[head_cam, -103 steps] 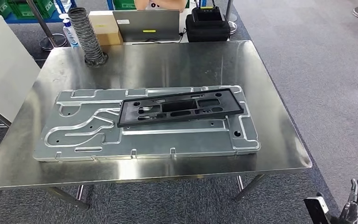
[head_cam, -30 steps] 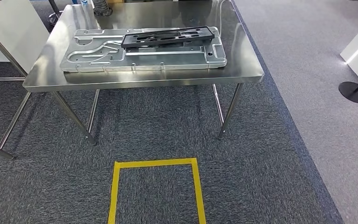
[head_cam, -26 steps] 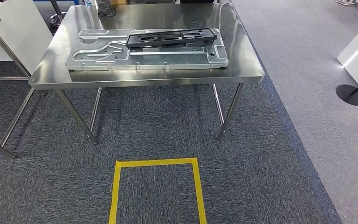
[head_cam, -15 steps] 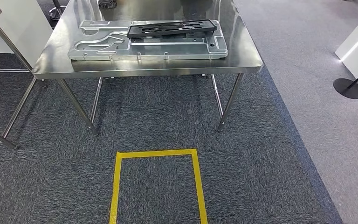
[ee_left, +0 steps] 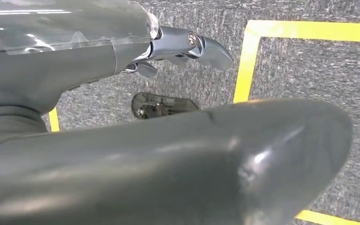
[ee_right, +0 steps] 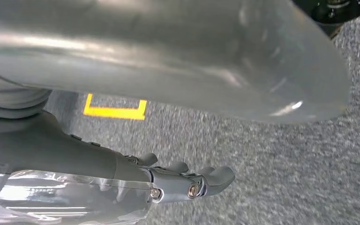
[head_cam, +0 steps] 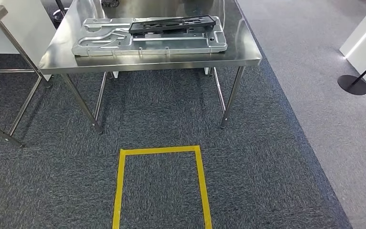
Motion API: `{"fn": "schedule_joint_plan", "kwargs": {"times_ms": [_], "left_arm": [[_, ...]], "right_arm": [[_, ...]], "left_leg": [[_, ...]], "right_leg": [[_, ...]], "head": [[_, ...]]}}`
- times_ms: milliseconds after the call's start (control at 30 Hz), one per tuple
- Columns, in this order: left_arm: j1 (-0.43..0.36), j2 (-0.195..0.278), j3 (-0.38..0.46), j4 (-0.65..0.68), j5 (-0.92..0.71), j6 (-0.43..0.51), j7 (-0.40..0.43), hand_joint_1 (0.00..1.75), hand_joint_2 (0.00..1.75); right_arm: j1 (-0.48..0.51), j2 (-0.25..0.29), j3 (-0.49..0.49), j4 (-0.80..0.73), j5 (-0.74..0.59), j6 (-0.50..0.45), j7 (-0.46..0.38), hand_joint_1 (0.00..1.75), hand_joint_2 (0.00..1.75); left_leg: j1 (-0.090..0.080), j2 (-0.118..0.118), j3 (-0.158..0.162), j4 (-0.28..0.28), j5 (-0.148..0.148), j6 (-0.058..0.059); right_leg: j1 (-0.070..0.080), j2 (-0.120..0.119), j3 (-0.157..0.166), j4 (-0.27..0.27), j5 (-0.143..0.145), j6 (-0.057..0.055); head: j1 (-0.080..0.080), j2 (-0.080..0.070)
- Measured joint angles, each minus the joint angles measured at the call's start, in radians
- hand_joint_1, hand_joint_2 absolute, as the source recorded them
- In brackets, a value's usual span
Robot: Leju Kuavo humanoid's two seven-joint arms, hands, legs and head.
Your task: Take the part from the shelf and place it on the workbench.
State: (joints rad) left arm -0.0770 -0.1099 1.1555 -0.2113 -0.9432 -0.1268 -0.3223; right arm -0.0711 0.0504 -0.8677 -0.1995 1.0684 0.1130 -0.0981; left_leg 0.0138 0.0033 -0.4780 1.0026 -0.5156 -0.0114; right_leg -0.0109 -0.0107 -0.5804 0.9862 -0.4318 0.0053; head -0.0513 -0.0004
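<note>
Both hands hang at the robot's sides over carpet, holding nothing. Left hand (ee_left: 187, 47): fingers loosely extended and apart, nothing between them; a strip of yellow floor tape (ee_left: 243, 65) passes just beyond the fingertips. Right hand (ee_right: 192, 183): same slack posture, fingers apart, empty, above grey carpet (ee_right: 262, 154) with a taped corner well beyond it.

Ahead of and above both hands, well apart from them, stands the steel workbench (head_cam: 143, 61). On it lies a large aluminium fixture plate (head_cam: 100, 43) with milled channels. Black plastic part (head_cam: 171, 24) rests flat on the far right portion of that plate, long axis running across the bench.

Judgement: part appears placed; task looks essentially done, robot standing back behind the yellow floor square (head_cam: 159, 186).

Handling, judged by look: a long, thin moulded frame with cut-outs, probably light and fairly stiff but liable to flex lengthwise. Best taken at both short ends or along the long rim; smooth plastic may slip in a pinch.
</note>
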Motion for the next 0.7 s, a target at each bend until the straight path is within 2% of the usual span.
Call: {"fn": "schedule_joint_plan", "kwargs": {"times_ms": [33,100,133,167,200,267,300,333,367,467,500,533,600,633,667,700], "left_arm": [[0.0,0.0,0.0,0.0,-0.001,0.001,0.001,0.0,0.0],[0.002,0.0,0.0,0.0,-0.002,0.002,0.003,0.0,0.0],[0.002,0.0,0.0,0.0,-0.003,0.003,0.004,0.0,0.0],[0.002,0.001,0.0,0.0,-0.004,0.003,0.004,0.0,0.0],[0.002,0.002,0.0,0.0,-0.005,0.004,0.003,0.0,0.0],[0.002,0.004,0.0,0.0,-0.006,0.006,0.002,0.0,0.0],[0.002,0.005,0.0,0.0,-0.006,0.007,0.001,0.0,0.0],[0.002,0.005,0.0,0.0,-0.006,0.008,0.001,0.0,0.0],[0.002,0.005,0.0,0.0,-0.006,0.009,0.0,0.0,0.0],[0.002,0.004,0.0,0.0,-0.008,0.01,-0.001,0.0,0.0],[0.001,0.004,0.0,0.0,-0.008,0.01,-0.002,0.0,0.0],[0.001,0.004,0.0,0.0,-0.009,0.01,-0.002,0.0,0.44],[0.0,0.006,0.0,0.0,-0.009,0.01,-0.003,0.0,1.31],[0.0,0.006,0.0,0.0,-0.009,0.011,-0.002,0.0,1.75],[0.0,0.006,0.0,0.0,-0.009,0.012,-0.002,0.0,1.75],[0.0,0.006,0.0,0.0,-0.009,0.013,-0.001,0.0,1.75]], "right_arm": [[-0.001,0.001,-0.005,0.0,-0.004,0.0,0.001,0.0,0.44],[-0.001,0.003,-0.015,0.0,-0.012,-0.005,0.003,0.0,1.31],[-0.001,0.004,-0.021,0.0,-0.016,-0.008,0.007,0.0,1.75],[0.0,0.005,-0.026,0.0,-0.018,-0.013,0.012,0.0,1.75],[0.0,0.006,-0.031,0.0,-0.02,-0.018,0.016,0.0,1.75],[0.0,0.007,-0.039,0.0,-0.024,-0.026,0.022,0.0,1.75],[0.001,0.007,-0.042,0.0,-0.026,-0.028,0.022,0.0,1.75],[0.001,0.007,-0.045,0.0,-0.028,-0.028,0.023,0.0,1.75],[0.001,0.007,-0.048,0.0,-0.029,-0.029,0.023,0.0,1.75],[-0.001,0.007,-0.052,0.0,-0.031,-0.03,0.023,0.0,1.75],[-0.002,0.007,-0.052,0.0,-0.031,-0.031,0.024,0.0,1.75],[-0.002,0.007,-0.054,0.0,-0.031,-0.034,0.027,0.0,1.75],[-0.001,0.008,-0.057,0.0,-0.031,-0.044,0.037,0.0,1.75],[-0.001,0.008,-0.06,0.0,-0.031,-0.05,0.042,0.0,1.31],[0.0,0.008,-0.062,0.0,-0.031,-0.054,0.044,0.0,0.87],[0.0,0.008,-0.064,0.0,-0.031,-0.055,0.045,0.0,0.58]], "left_leg": [[-0.002,-0.001,0.006,-0.017,-0.007,0.007],[-0.004,-0.002,-0.003,-0.021,-0.002,0.024],[-0.004,0.0,-0.008,-0.021,0.004,0.033],[-0.003,0.001,-0.014,-0.023,0.011,0.042],[-0.003,0.003,-0.021,-0.024,0.018,0.048],[-0.007,0.005,-0.039,-0.023,0.031,0.054],[-0.009,0.005,-0.047,-0.022,0.037,0.055],[-0.012,0.006,-0.053,-0.021,0.041,0.055],[-0.014,0.006,-0.059,-0.019,0.046,0.055],[-0.021,0.006,-0.065,-0.015,0.053,0.051],[-0.023,0.006,-0.067,-0.012,0.053,0.05],[-0.024,0.007,-0.07,-0.009,0.054,0.048],[-0.023,0.008,-0.073,-0.005,0.054,0.044],[-0.022,0.008,-0.074,-0.006,0.056,0.041],[-0.021,0.008,-0.075,-0.006,0.058,0.039],[-0.021,0.008,-0.075,-0.006,0.059,0.038]], "right_leg": [[0.001,0.0,-0.004,0.004,0.004,0.006],[0.0,0.0,-0.008,0.008,0.01,0.02],[-0.002,0.001,-0.013,0.017,0.001,0.026],[-0.003,0.002,-0.026,0.045,-0.022,0.031],[-0.005,0.003,-0.045,0.093,-0.059,0.035],[-0.005,0.005,-0.097,0.231,-0.143,0.04],[-0.005,0.005,-0.112,0.283,-0.166,0.04],[-0.004,0.005,-0.111,0.301,-0.17,0.039],[-0.003,0.006,-0.085,0.274,-0.155,0.035],[0.007,0.004,0.052,0.059,-0.083,0.009],[0.01,0.003,0.078,0.011,-0.072,0.006],[0.013,0.002,0.089,-0.014,-0.069,0.005],[0.015,0.001,0.086,-0.019,-0.065,0.01],[0.017,0.0,0.085,-0.018,-0.064,0.008],[0.017,0.0,0.083,-0.016,-0.064,0.006],[0.018,0.0,0.082,-0.016,-0.063,0.005]], "head": [[0.0,0.0],[0.0,0.0],[0.0,0.0],[0.0,0.0],[0.0,0.0],[0.0,0.0],[0.0,0.0],[0.0,0.0],[0.0,0.0],[0.0,0.0],[0.0,0.0],[0.0,0.0],[0.0,0.0],[0.0,0.0],[0.0,0.0],[0.0,0.0]]}}
